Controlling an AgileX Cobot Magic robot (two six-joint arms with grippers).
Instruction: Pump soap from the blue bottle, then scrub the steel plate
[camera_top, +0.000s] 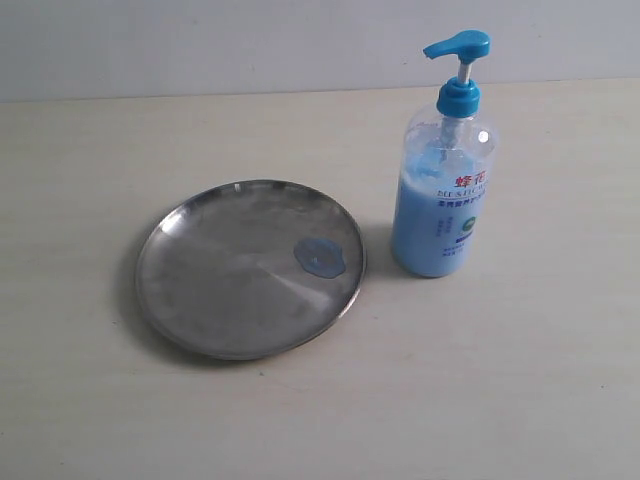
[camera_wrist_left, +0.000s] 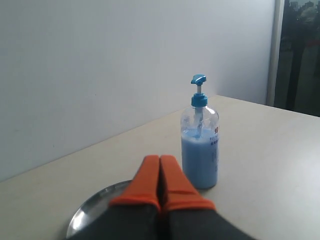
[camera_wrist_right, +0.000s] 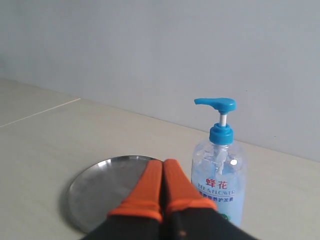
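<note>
The steel plate (camera_top: 250, 268) lies flat on the table, left of centre. A small blue soap blob (camera_top: 320, 258) sits on its right part, near the rim. Just right of the plate stands the blue bottle (camera_top: 445, 200), upright, pump head (camera_top: 458, 45) raised and its spout turned to the left. Neither gripper shows in the exterior view. My left gripper (camera_wrist_left: 159, 159) is shut and empty, above the plate's rim (camera_wrist_left: 95, 206), the bottle (camera_wrist_left: 200, 155) beyond it. My right gripper (camera_wrist_right: 163, 163) is shut and empty, over the plate (camera_wrist_right: 107, 192), beside the bottle (camera_wrist_right: 219, 180).
A pale wooden table (camera_top: 520, 380) carries the things, with a white wall (camera_top: 200, 40) behind it. A dark window or opening (camera_wrist_left: 300, 55) stands at the table's far end in the left wrist view.
</note>
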